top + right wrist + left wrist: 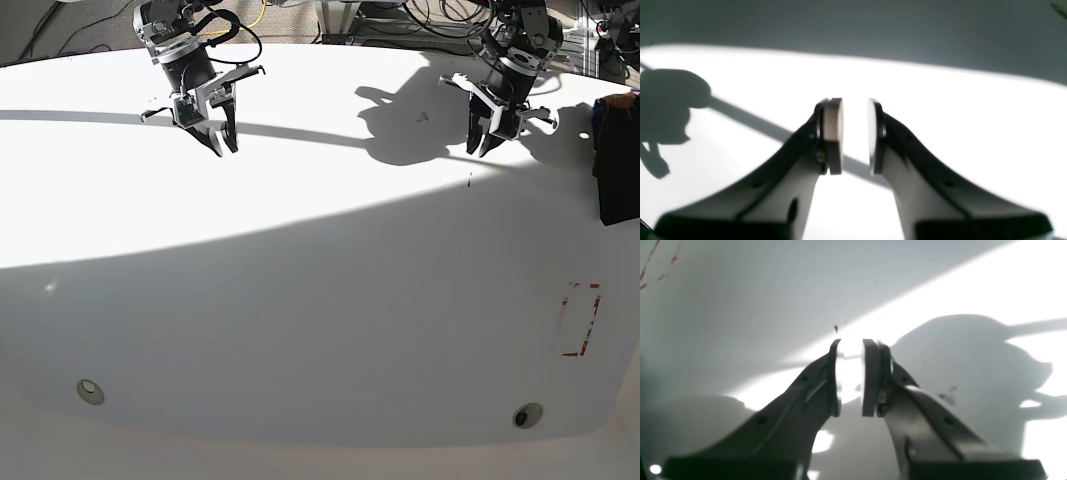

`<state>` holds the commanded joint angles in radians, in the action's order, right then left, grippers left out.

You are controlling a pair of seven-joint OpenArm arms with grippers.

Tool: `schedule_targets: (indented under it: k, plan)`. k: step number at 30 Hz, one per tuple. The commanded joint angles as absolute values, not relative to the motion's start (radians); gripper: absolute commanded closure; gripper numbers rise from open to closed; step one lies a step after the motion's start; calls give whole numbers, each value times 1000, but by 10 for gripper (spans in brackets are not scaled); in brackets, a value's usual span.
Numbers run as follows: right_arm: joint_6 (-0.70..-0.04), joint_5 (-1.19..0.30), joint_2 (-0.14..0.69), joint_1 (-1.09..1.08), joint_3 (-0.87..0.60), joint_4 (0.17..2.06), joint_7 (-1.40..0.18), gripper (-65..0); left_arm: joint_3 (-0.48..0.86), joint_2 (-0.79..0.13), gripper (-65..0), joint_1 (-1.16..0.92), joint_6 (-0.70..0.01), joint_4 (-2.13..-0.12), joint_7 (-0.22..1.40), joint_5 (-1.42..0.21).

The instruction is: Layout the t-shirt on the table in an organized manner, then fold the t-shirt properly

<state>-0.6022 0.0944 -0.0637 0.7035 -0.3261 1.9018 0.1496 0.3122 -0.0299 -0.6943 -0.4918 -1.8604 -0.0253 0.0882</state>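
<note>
A black bin [618, 165] is at the far right edge of the table [320, 300], partly cut off by the frame, with a speck of orange at its top. My left gripper [478, 148] hangs over the table's back right, a short way left of the bin and apart from it. In the left wrist view the left gripper [851, 341] is open by a narrow gap with nothing between its pads. My right gripper [224, 148] hovers at the back left, and the right wrist view shows the right gripper [855, 100] open and empty above bare tabletop.
A red dashed rectangle [581, 320] marks the table's right side; part of the red dashed mark [660, 266] shows in the left wrist view. Two metal discs [90, 391] [527, 414] sit near the front edge. Cables and frames [400, 15] lie behind the table.
</note>
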Motion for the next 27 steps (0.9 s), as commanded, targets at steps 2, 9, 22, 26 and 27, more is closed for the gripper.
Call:
schedule_targets:
  k: [2, 9, 22, 26, 27]
  plan:
    - [-602, 61, -64, 766, -326, 1905, 151, -116, 312, -25, -76, -766, -492, -1882, -25, 87]
    - [-610, -45, -28, 946, -328, 1910, 153, -116, 312, -22, -76, -977, -492, -1922, -25, 21]
    - [-611, -183, 45, 1250, -320, 1868, 153, -116, 426, -30, -76, -1250, -493, -1842, -21, -150]
    - [-611, -151, 47, 1251, -295, 1761, 153, -116, 450, -30, -78, -1245, -493, -1762, -21, -166]
    - [-611, -139, 50, 1239, -285, 1725, 153, -116, 449, -31, -79, -1241, -493, -1735, -21, -165]
